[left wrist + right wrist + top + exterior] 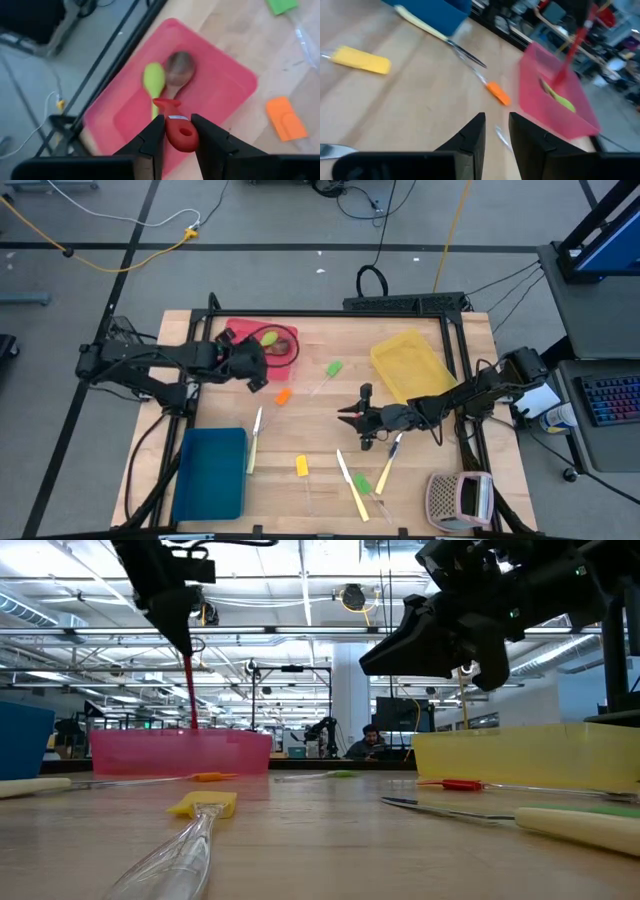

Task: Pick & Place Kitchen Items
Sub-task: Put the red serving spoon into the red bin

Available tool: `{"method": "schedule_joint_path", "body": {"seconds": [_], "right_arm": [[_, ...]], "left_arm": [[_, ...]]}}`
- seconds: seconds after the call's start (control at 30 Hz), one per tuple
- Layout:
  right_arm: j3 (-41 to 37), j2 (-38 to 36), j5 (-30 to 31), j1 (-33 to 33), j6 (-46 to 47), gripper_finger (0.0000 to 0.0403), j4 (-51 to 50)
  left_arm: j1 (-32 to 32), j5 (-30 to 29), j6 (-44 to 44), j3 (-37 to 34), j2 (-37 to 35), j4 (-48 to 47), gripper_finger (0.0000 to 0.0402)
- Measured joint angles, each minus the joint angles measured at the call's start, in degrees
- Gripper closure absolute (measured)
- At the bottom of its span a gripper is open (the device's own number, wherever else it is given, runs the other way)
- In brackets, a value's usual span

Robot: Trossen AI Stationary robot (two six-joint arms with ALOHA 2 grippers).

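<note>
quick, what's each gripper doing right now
left gripper: shut on the red spoon, over the red tray.
right gripper: empty, fingers slightly apart, above the table.

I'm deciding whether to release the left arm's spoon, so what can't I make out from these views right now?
- Red spoon bowl: left wrist view, it hangs end-on below the left pincer; low view, the red tray wall hides its tip.
- Green spoon and brown spoon handles: left wrist view, hidden behind the red spoon.
</note>
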Motion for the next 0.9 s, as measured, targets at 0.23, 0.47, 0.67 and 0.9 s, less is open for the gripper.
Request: {"method": "schedule_joint_path", "body": {"seconds": [0.23, 0.47, 0.67, 0.9], "right_arm": [[0.0, 0.0, -5.5, 0.0, -1.3, 0.0325, 0.0], [0.0, 0.0, -5.4, 0.0, -1.4, 0.0325, 0.0], [0.0, 0.0, -5.4, 0.0, -1.5, 0.0325, 0.0], [0.0, 0.0, -5.4, 0.0, -1.6, 0.0325, 0.0]], "left_arm": [[4.8, 10.4, 9.3, -5.6, 0.0, 14.7, 0.0309], [9.0, 12.6, 13.5, -12.6, 0.5, 16.7, 0.0309], [13.5, 13.0, 13.8, -17.8, 0.4, 16.4, 0.0309], [18.1, 10.9, 14.9, -19.7, 0.4, 17.3, 0.0309]]}}
